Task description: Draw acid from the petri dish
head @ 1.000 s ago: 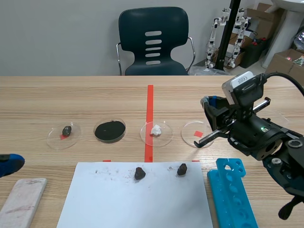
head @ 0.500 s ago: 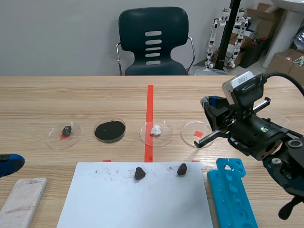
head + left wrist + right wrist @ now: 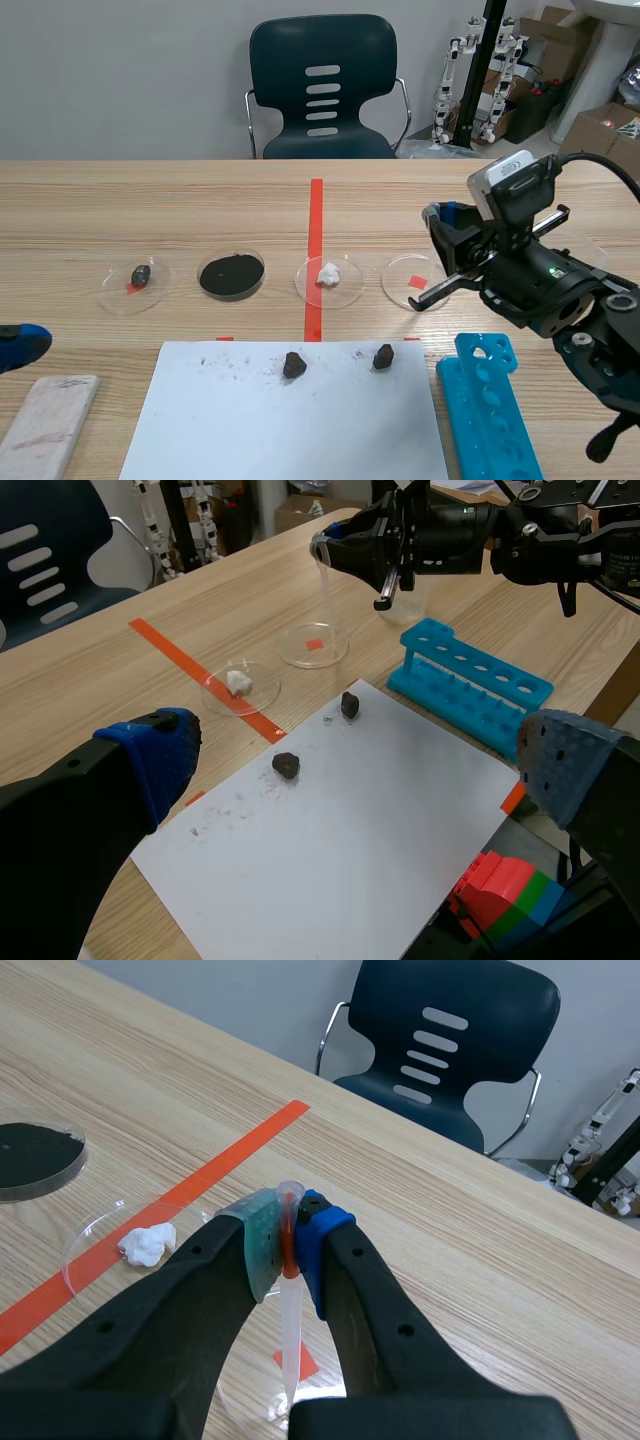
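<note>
Stillness across the last second: right gripper (image 3: 288,1245) unmoved, clamped on dropper (image 3: 288,1340), tip low over the clear petri dish (image 3: 400,276). Left gripper (image 3: 360,755) wide, holding nothing, well apart. Draw probably not begun.

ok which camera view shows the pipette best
The right wrist view: the pipette is close up, clamped upright in the right end effector, tip pointing down. The left wrist view shows it as a faint clear tube far off; in the scene view it is barely visible at the end effector.
</note>
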